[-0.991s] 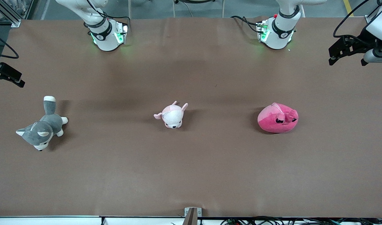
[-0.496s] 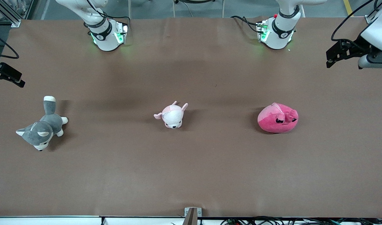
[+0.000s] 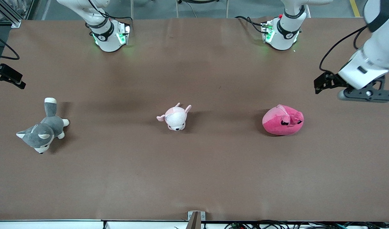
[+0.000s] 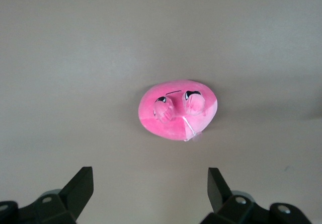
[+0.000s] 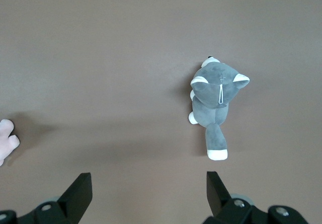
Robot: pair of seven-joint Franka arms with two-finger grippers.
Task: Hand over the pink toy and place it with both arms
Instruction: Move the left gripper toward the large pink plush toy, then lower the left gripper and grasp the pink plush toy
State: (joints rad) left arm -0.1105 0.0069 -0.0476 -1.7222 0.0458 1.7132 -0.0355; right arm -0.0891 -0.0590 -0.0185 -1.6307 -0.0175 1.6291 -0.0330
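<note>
The pink toy (image 3: 282, 120), a round hot-pink plush with dark angry eyes, lies on the brown table toward the left arm's end. It also shows in the left wrist view (image 4: 177, 109), ahead of the fingers. My left gripper (image 3: 321, 84) hangs open and empty above the table beside the toy, apart from it; in the left wrist view (image 4: 149, 176) its jaws stand wide with only table between them. My right gripper (image 3: 8, 78) waits open and empty above the right arm's end of the table, and in the right wrist view (image 5: 148, 179) nothing is between its jaws.
A grey-and-white husky plush (image 3: 43, 128) lies at the right arm's end, also in the right wrist view (image 5: 216, 100). A pale pink-and-white puppy plush (image 3: 175, 117) lies mid-table. The arm bases (image 3: 108, 35) stand along the table's back edge.
My left arm has swung down and in toward the pink toy, its gripper now lower and closer to it. The right arm and all toys have not moved.
</note>
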